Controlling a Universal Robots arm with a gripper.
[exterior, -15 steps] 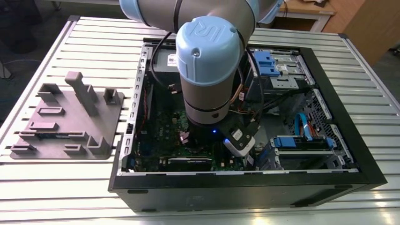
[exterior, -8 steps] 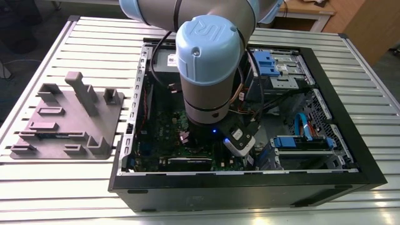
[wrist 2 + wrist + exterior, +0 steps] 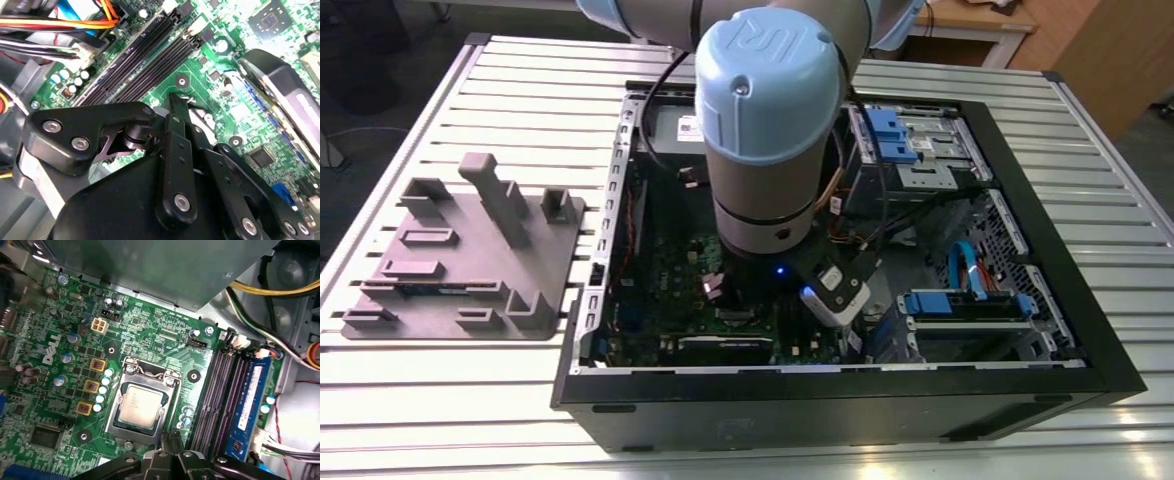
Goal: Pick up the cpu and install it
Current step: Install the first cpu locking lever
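gripper (image 3: 169, 436) pressed together, empty | tips just above cpu (image 3: 139, 403) | cpu seated in socket frame (image 3: 119, 426)

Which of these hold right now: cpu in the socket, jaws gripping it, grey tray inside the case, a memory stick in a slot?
1. The cpu lies in the socket on the motherboard. True.
2. The jaws are gripping the cpu. False: the gripper hangs beside the socket with its jaws shut on nothing, and the cpu lies apart from it.
3. The grey tray sits inside the computer case. False: the tray lies on the table, outside the case, on the exterior view's left.
4. A memory stick with a blue label stands in one of the slots beside the socket. True.
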